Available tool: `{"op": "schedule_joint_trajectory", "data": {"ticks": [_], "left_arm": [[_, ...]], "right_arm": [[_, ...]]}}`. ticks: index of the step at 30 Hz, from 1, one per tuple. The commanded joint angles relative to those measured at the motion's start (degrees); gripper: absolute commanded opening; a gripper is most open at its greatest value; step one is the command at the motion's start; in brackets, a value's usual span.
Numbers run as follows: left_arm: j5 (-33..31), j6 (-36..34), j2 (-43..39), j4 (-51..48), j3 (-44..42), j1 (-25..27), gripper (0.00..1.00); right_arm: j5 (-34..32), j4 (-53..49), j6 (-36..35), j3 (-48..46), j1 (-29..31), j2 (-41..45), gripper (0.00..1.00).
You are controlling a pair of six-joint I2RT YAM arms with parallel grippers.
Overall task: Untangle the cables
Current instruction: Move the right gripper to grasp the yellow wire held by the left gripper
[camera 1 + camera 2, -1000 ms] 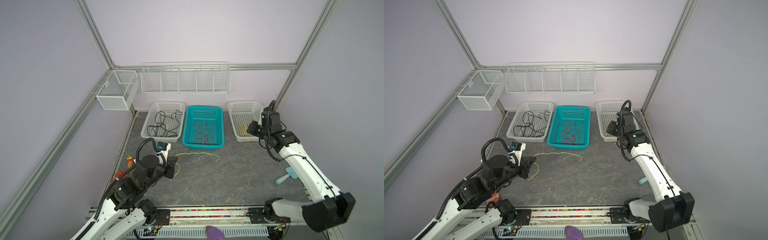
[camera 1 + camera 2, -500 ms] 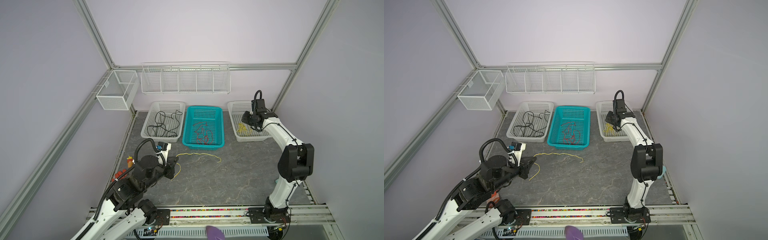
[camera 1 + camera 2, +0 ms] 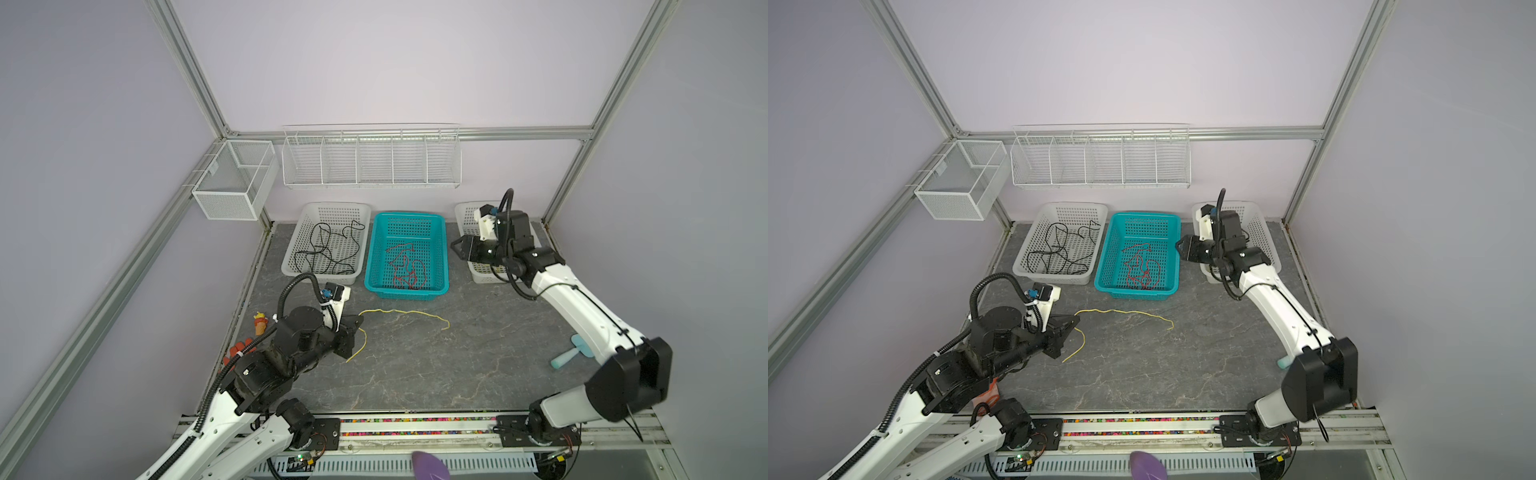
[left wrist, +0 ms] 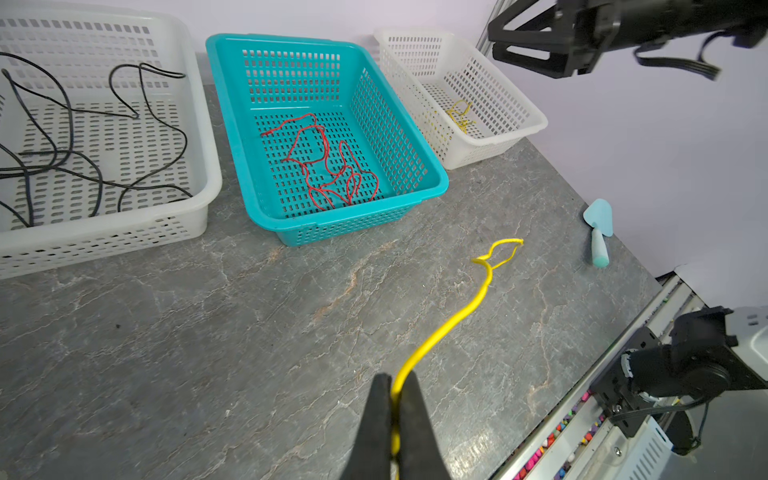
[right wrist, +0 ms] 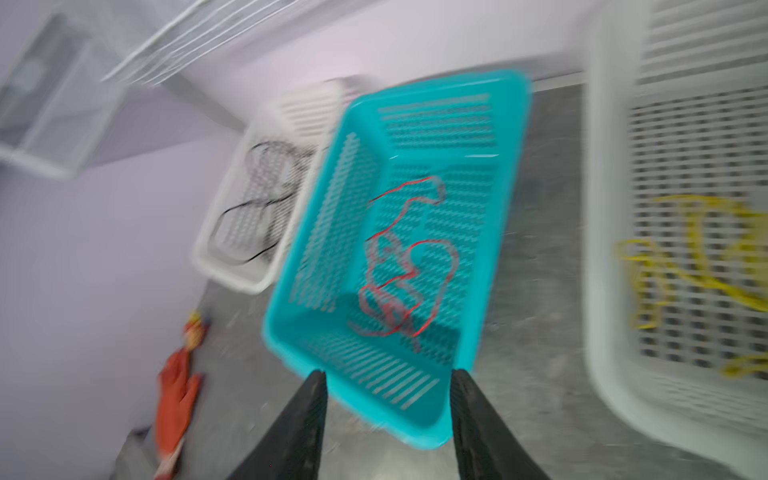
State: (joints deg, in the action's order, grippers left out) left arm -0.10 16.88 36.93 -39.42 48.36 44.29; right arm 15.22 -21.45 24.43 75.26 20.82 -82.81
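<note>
Two claws live: at nine o'clock, my left claw [image 4: 394, 399] pinches shut on the yellow cable [image 4: 451, 324] trailing across the table [image 3: 415, 374]. At one o'clock, the right claw [image 5: 387, 372] gapes empty beside the teal basket [image 3: 405, 293] holding the red cable [image 4: 328, 166].

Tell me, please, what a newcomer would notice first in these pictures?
The bright teal perforated plastic basket at the back middle of the grey marbled table stands out, with a tangled thin red cable inside. Next comes the thin yellow cable lying on the table in front, pinched by the shut left gripper. The right gripper hangs open and empty at the back right.
</note>
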Motion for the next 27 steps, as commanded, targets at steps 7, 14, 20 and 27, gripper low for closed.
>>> {"op": "schedule_joint_trajectory", "data": {"ticks": [7, 14, 20, 27], "left_arm": [[4.51, -1.66, 2.17, -0.20, -0.35, -0.18, 0.00], [5.93, -1.86, 2.97, -0.22, -0.36, -0.17, 0.00], [6.31, -1.94, 3.74, -0.31, -0.26, -0.17, 0.00], [6.14, -1.94, 3.76, -0.31, -0.30, -0.17, 0.00]], "right_arm": [[16.50, 4.28, -12.47, -15.53, 15.69, 12.67, 0.55], [16.63, 4.96, -15.73, -22.18, 22.48, 11.23, 0.55], [15.54, 5.08, -17.63, -22.53, 26.63, 9.15, 0.53], [12.82, 6.06, -16.91, -22.39, 27.72, 7.81, 0.23]]}}
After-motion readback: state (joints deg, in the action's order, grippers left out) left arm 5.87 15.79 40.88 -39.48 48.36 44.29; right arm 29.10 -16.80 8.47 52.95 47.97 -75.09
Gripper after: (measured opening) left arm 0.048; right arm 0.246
